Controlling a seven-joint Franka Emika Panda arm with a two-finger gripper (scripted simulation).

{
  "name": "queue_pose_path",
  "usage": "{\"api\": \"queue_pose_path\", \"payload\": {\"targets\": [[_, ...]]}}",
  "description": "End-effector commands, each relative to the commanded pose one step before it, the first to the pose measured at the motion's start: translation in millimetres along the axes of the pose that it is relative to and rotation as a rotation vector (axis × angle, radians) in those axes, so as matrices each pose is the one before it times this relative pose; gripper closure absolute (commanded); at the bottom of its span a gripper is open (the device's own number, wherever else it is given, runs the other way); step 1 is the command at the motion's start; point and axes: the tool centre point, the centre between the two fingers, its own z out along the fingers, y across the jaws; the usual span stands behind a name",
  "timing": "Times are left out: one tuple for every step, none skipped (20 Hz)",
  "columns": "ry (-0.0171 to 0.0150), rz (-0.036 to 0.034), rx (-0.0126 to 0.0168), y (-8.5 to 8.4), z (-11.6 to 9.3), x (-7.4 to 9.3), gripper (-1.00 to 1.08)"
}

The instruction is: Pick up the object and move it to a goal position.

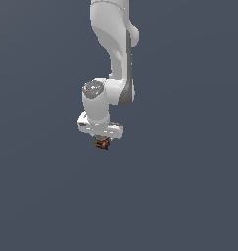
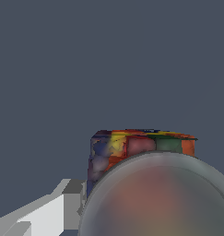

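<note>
The object is a tiny squat can [image 1: 102, 144] with a dark label patched in red, orange and yellow. In the exterior view it peeks out just under my white gripper [image 1: 102, 139], which hangs from the arm in the middle of the picture. In the wrist view the can [image 2: 132, 152] fills the lower part, its greyish round top blurred and very close to the camera. One pale finger [image 2: 62, 203] lies right against the can's side. The other finger is hidden behind the can. The gripper looks shut on the can.
A plain dark grey-blue surface [image 1: 189, 196] fills both views around the arm. The white arm [image 1: 115, 44] reaches in from the top of the exterior view. No other objects or goal marker show.
</note>
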Motion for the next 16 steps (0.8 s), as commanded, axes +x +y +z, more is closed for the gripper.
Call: {"api": "queue_pose_path", "payload": {"targets": [[0.00396, 0.00015, 0.00049, 4.94, -7.3, -14.98, 1.08], [0.0, 0.0, 0.0, 2.0, -2.28, -6.4, 1.08], [0.0, 0.0, 0.0, 1.92, -2.19, -6.13, 1.08], [0.00054, -0.00001, 0.00044, 1.86, -2.4, -5.89, 1.08], [0.0, 0.0, 0.0, 1.73, -1.99, -5.55, 1.08], [0.0, 0.0, 0.0, 1.65, -1.9, -5.25, 1.08], [0.0, 0.0, 0.0, 1.58, -1.82, -4.94, 1.08], [0.0, 0.0, 0.0, 1.5, -1.74, -4.61, 1.08], [0.0, 0.0, 0.0, 1.41, -1.65, -4.29, 1.08], [0.0, 0.0, 0.0, 1.32, -1.54, -3.97, 1.08], [0.0, 0.0, 0.0, 1.21, -1.41, -3.63, 1.08], [0.0, 0.0, 0.0, 1.09, -1.28, -3.29, 1.08], [0.0, 0.0, 0.0, 0.98, -1.14, -2.93, 1.08], [0.0, 0.0, 0.0, 0.86, -1.01, -2.57, 1.08], [0.0, 0.0, 0.0, 0.75, -0.88, -2.2, 1.08], [0.0, 0.0, 0.0, 0.63, -0.74, -1.83, 1.08]]}}
